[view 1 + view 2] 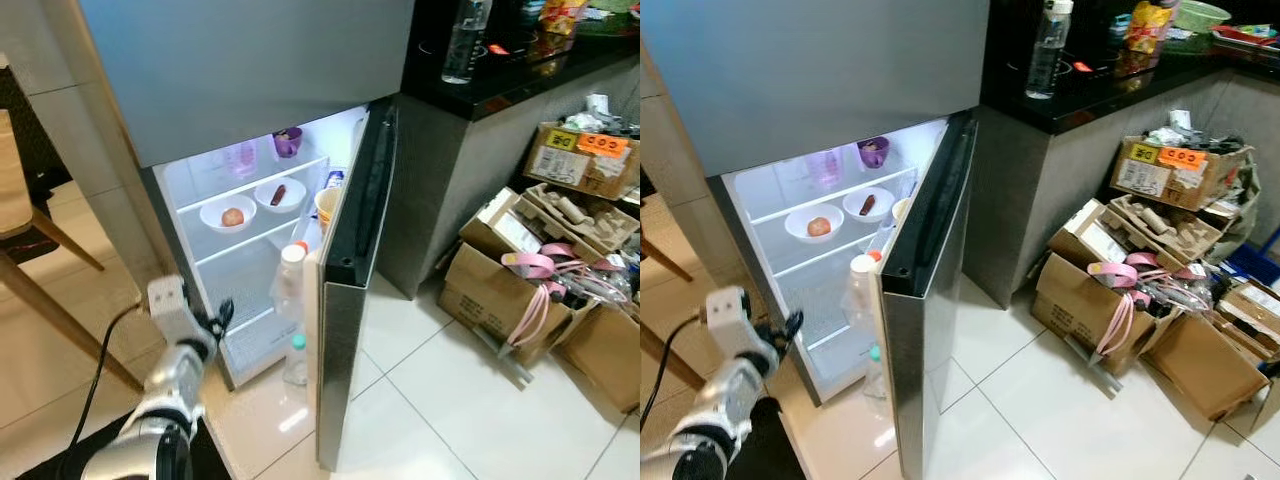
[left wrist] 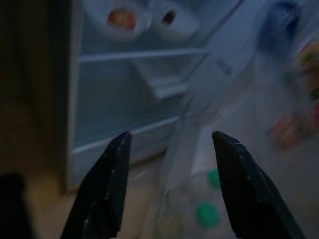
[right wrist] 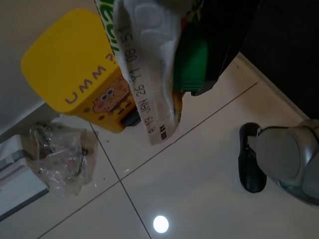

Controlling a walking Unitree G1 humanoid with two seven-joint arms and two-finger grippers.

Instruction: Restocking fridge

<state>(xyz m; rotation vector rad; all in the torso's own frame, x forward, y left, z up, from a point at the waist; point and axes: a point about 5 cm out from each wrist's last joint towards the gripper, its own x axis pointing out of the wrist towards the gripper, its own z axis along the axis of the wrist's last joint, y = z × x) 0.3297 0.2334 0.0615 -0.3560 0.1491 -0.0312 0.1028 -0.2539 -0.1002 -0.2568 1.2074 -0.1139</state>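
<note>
The fridge (image 1: 190, 190) stands with its lower door (image 1: 350, 300) swung open and lit inside. On its shelves are a white bowl with a reddish fruit (image 1: 231, 215), a second bowl (image 1: 280, 192) and a purple cup (image 1: 287, 141). Bottles (image 1: 291, 278) stand in the door rack. My left gripper (image 1: 218, 318) hovers open and empty before the bottom compartment; in the left wrist view its fingers (image 2: 112, 184) frame the shelves. In the right wrist view my right gripper (image 3: 197, 45) hangs low, shut on a white and green drink carton (image 3: 149, 64).
Open cardboard boxes (image 1: 520, 270) full of clutter crowd the floor on the right. A black counter (image 1: 500, 85) with a water bottle (image 1: 463, 40) adjoins the fridge. Wooden furniture legs (image 1: 50, 300) stand on the left. A yellow box (image 3: 75, 74) and a plastic bag (image 3: 62, 154) lie near my foot (image 3: 284, 159).
</note>
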